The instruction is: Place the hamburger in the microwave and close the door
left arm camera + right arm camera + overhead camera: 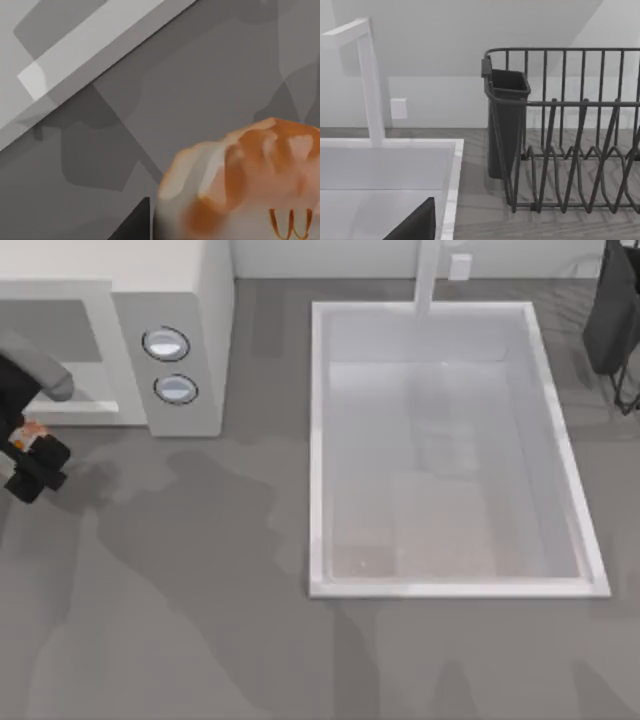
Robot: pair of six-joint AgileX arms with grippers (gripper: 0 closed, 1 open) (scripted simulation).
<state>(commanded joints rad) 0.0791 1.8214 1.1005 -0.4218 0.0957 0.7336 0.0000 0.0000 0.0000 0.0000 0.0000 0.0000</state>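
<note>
Left gripper [35, 455]: at nine o'clock on the table, just in front of the microwave, fingers clenched on the hamburger [245, 185].
Hamburger: held off the counter, close to the door [55, 350], not yet inside.
Microwave [190, 330]: at ten o'clock, door swung open toward the front.
Risk: the bun looks soft; it may clip the door frame and slip loose.
Sink [320, 440]: centre to three o'clock.
Right gripper: out of the top view, facing the dish rack [570, 130] from a distance; fingers, cannot tell.

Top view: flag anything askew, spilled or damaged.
Nothing stands out. The left gripper holds the hamburger just in front of the microwave; the sink sits square, nothing spilled.
</note>
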